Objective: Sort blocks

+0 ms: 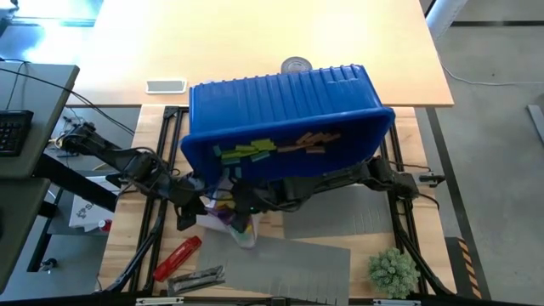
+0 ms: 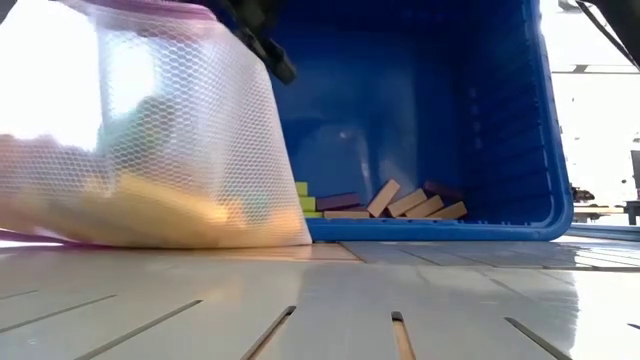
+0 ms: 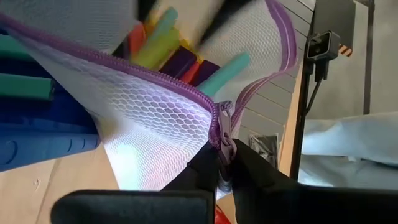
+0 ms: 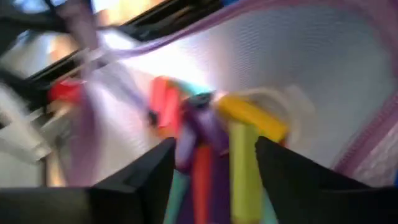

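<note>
The bin (image 1: 280,110) was deep blue with ribbed walls. Blocks (image 1: 255,151) inside it showed lime, teal, purple and tan wood. The mesh bag (image 3: 161,124) was white in a honeycomb weave, edged by a purple zipper (image 3: 214,115). Sticks (image 4: 211,143) in the bag looked yellow, orange, red, purple and teal, though blur made the shades uncertain. The counter (image 1: 280,38) was pale wood. A red tool (image 1: 177,257) lay by the grey mat (image 1: 297,263).
</note>
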